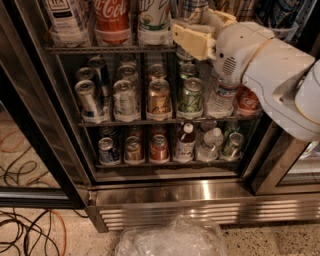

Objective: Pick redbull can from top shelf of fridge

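Cream two-finger gripper (pixel 196 27), fingers closed on the blue-and-silver metal redbull can (pixel 192 7), far right on the wire top shelf (pixel 100 49).

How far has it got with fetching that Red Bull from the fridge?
Done: the fridge is open, the pincer up at the top shelf. In hand: it holds the redbull can. Left: lifting the can out; it is not out yet.
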Robot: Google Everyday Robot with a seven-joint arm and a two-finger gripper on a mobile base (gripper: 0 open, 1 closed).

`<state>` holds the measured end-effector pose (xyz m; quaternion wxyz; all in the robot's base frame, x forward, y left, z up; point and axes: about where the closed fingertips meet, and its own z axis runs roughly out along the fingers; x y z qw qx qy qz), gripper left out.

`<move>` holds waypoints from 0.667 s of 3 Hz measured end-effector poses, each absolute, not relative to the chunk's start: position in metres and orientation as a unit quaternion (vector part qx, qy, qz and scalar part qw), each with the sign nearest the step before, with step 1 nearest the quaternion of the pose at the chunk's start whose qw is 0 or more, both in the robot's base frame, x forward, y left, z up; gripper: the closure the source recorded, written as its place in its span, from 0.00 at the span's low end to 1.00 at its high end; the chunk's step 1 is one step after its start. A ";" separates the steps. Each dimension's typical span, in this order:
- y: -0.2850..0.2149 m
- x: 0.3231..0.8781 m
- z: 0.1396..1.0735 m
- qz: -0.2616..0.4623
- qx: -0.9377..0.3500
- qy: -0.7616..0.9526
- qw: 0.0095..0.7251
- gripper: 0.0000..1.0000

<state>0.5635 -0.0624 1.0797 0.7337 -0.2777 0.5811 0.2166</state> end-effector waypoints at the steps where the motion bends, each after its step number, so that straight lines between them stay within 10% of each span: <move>1: -0.053 0.535 1.071 0.232 -0.285 0.585 0.723 1.00; 2: -0.047 0.509 1.060 0.244 -0.291 0.592 0.710 1.00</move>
